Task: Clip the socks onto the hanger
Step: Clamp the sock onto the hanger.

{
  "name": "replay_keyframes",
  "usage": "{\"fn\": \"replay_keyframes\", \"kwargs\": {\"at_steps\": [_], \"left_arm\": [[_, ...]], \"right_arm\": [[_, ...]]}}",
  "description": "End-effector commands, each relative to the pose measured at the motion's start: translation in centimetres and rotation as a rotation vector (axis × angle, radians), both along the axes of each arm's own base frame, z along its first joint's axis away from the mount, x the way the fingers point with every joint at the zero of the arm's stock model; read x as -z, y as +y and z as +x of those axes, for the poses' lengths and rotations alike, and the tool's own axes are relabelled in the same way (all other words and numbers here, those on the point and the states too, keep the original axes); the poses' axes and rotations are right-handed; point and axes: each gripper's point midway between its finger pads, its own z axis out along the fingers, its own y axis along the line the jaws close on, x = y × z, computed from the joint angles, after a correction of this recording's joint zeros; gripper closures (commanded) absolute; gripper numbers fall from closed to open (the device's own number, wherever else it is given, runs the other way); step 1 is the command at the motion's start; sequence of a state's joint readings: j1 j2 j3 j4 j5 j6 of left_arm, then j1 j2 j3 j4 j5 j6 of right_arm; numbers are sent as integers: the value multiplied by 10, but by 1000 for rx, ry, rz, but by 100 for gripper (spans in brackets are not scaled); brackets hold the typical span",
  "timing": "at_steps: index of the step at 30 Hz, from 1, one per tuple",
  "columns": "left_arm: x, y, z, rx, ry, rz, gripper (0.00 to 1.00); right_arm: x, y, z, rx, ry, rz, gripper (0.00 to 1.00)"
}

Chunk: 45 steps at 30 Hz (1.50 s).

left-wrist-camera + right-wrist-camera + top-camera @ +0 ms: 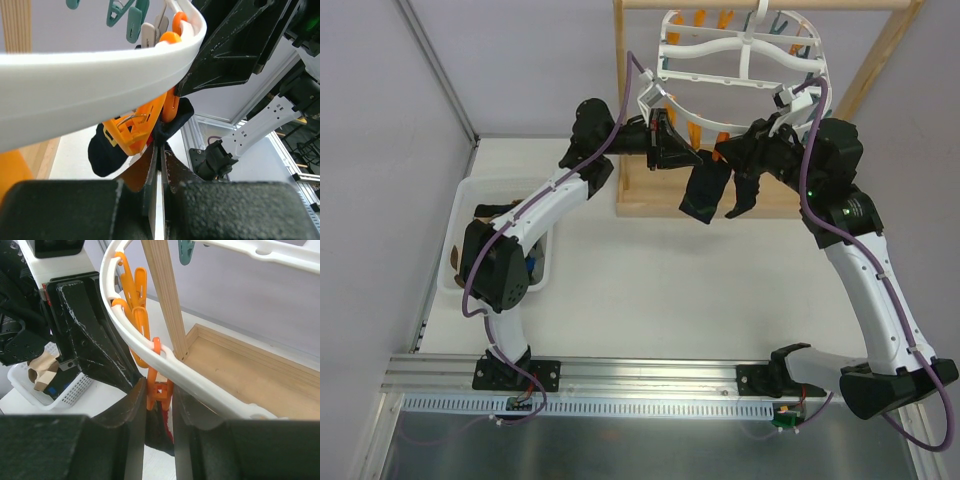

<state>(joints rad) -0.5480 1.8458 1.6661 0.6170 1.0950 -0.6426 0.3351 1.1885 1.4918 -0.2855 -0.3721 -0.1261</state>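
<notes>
The wooden stand (645, 195) carries your white oval hanger (90, 80), whose near rim runs between both arms. A black sock (705, 195) dangles under that rim. Your left gripper (160, 155) is pressed together, pinching the sock's top edge. Your right gripper (159, 400) squeezes an orange peg (159, 390) on the rim.

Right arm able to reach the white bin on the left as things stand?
Probably not. The right gripper is shut on an orange peg at the hanger, and the left arm lies between it and the bin.
</notes>
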Motion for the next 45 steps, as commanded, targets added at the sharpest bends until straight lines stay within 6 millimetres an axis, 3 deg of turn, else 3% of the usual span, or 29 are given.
{"fn": "replay_keyframes", "kwargs": {"at_steps": [1,14,21,23,24,27,32,34,39,45], "left_arm": [[-38,10,-8,14,-123,-69,100],[-55,15,-6,12,-132,-107,100],[-52,14,-5,18,-113,-104,100],[-50,13,-3,17,-110,-104,100],[-50,13,-4,18,-110,-103,100],[-48,13,-3,19,-110,-101,100],[-43,12,0,14,-100,-96,100],[-41,12,0,13,-100,-95,100],[-35,13,4,-11,-82,-92,100],[-22,12,11,-54,-72,-76,99]], "right_arm": [[-7,12,-20,-109,-35,-7,99],[-4,11,-20,-109,-33,-19,99],[-4,10,-19,-104,-34,-20,97],[-4,10,-20,-104,-31,-19,89],[-5,9,-20,-101,-31,-17,68],[-9,8,-22,-92,-32,-9,49],[-13,2,-23,-49,-5,2,35],[-12,0,-23,-33,11,8,19],[-18,-9,-32,12,36,42,8],[-28,-23,-44,80,54,75,5]]}}
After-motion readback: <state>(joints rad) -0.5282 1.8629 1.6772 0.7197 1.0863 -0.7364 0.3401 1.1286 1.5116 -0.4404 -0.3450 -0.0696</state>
